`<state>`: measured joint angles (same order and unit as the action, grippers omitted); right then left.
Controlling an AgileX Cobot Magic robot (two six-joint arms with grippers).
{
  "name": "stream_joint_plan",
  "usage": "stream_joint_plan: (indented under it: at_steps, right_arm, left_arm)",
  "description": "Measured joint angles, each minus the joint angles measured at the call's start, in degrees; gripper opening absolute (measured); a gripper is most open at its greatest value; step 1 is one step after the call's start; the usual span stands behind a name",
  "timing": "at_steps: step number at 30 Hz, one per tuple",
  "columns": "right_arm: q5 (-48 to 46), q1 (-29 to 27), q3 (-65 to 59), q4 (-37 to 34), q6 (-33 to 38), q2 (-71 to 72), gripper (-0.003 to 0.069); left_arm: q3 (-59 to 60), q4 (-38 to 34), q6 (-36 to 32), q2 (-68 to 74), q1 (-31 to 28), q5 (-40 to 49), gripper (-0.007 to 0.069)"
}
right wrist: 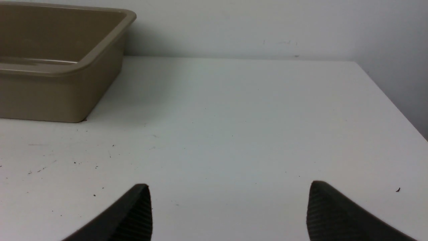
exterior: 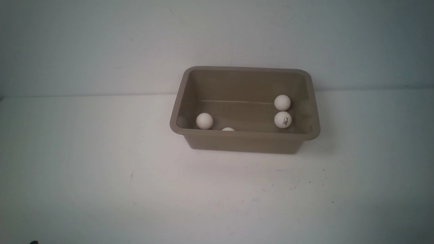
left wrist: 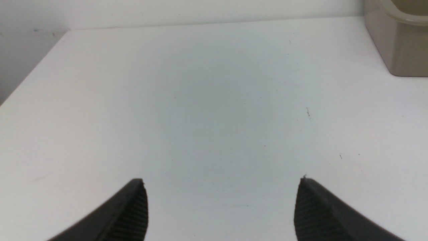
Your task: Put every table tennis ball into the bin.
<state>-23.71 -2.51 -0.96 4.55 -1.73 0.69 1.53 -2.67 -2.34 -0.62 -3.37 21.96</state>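
Left gripper (left wrist: 220, 201): jaws spread wide, nothing between them.
Right gripper (right wrist: 230, 206): likewise spread, no ball in its grasp.
Bin (exterior: 237, 144): upright at the far edge of the desk (exterior: 217, 196), close to the wall (exterior: 101, 47).
Balls on the bin's right: two, one (exterior: 282, 102) nearer the far side, the other (exterior: 282, 120) just in front, dark print showing.
Ball by the bin's near left corner: one (exterior: 204, 121), plain white, inside.
Ball at the bin's near edge: one (exterior: 228, 129), mostly hidden behind the rim, only its crown visible.
Desk surface: specks and scratches, no loose ball in view.
Progress: four balls counted inside; task looks complete.
Left to do: probably nothing beyond keeping both arms clear of the bin.
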Motion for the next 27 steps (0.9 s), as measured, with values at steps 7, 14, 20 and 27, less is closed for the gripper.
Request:
stream_joint_plan:
  at_steps: [7,14,20,27]
  right_arm:
    - [0.0,0.0,0.0,0.0,0.0,0.0,0.0564]
    - [0.0,0.0,0.0,0.0,0.0,0.0,0.0564]
    - [0.0,0.0,0.0,0.0,0.0,0.0,0.0564]
    - [0.0,0.0,0.0,0.0,0.0,0.0,0.0564]
  left_arm:
    - [0.0,0.0,0.0,0.0,0.0,0.0,0.0531]
    - [0.0,0.0,0.0,0.0,-1.3,0.0,0.0531]
    - [0.0,-0.1,0.0,0.0,-3.6,0.0,0.0531]
    - [0.0,-0.1,0.0,0.0,-3.8,0.0,0.0531]
